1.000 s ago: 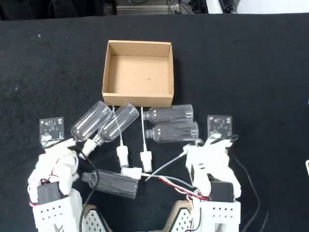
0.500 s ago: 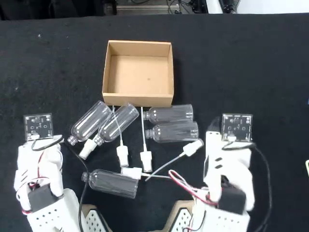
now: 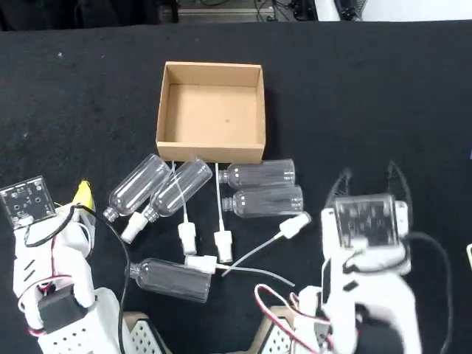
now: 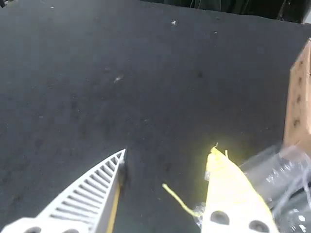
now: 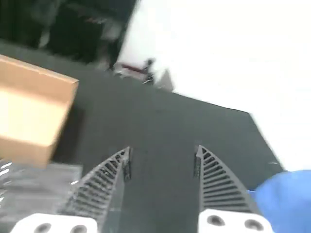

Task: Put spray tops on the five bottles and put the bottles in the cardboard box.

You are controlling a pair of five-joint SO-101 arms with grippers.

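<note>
Swinging outward toward the upper corners, left gripper (image 4: 168, 153) and right gripper (image 3: 369, 177) are gaping wide; five bottles (image 3: 262, 200) are lying below the cardboard box (image 3: 210, 153), outside it.

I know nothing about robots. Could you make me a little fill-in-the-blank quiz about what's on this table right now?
1. The cardboard box is ___ inside.
2. A total of ___ clear bottles lie on their sides on the table, with loose spray tops among them.
3. The left pincer and the right pincer both stand ___, holding nothing.

Missing words: empty; five; open.
</note>
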